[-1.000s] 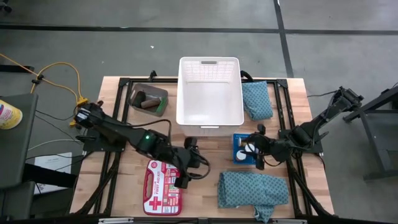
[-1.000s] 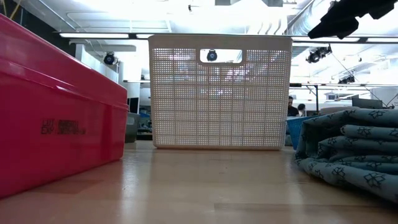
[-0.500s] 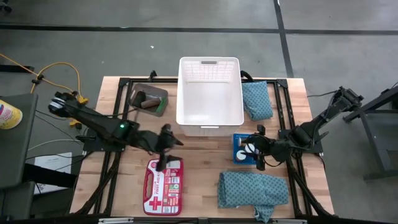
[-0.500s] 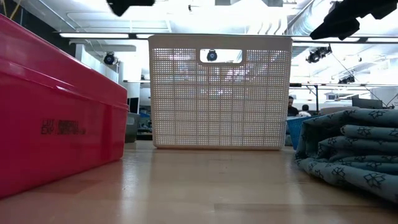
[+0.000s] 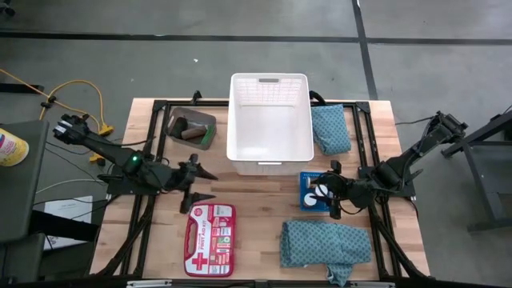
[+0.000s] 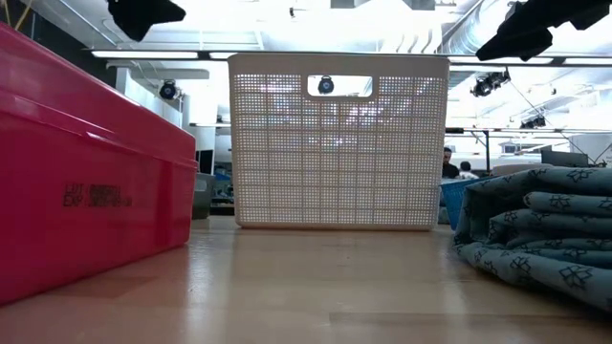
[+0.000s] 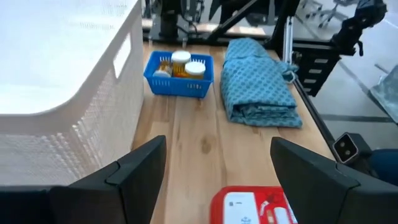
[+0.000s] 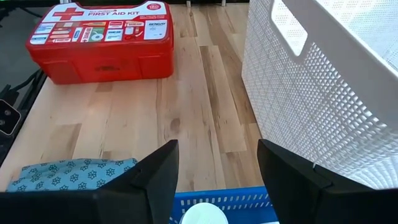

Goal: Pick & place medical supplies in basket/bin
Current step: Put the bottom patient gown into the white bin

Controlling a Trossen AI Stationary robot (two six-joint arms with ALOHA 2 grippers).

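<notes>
Table: I see a pale wooden top [image 5: 264,216] with a black frame on it.
Basket: the large white latticed basket [image 5: 270,117] stands at the far middle of the table; I see nothing inside it.
Bin: the small dark grey tub [image 5: 190,128] sits just left of the basket, with a brown roll [image 5: 192,133] and a green piece [image 5: 208,137] in it.
Folded cloth, far: one teal patterned cloth [image 5: 330,128] lies just right of the basket.
Folded cloth, near: the second teal cloth [image 5: 325,244] lies at the near right of the table, in front of the blue tray.
Blue tray: the flat blue tray [image 7: 178,73] sits between the two cloths; I count an orange bottle [image 7: 180,64] and white round caps [image 7: 194,68] in it.
First aid kit: a red case [image 5: 209,240] lies flat at the near left, well apart from the basket.
Left gripper: my left gripper [image 5: 198,184] hangs above the table between the bin and the first aid kit; its fingers [image 7: 311,174] stand wide apart with nothing between them.
Right gripper: my right gripper [image 5: 332,192] hovers over the right part of the blue tray; its fingers [image 8: 289,171] are parted and hold nothing, with one white cap [image 8: 199,214] showing below them.
</notes>
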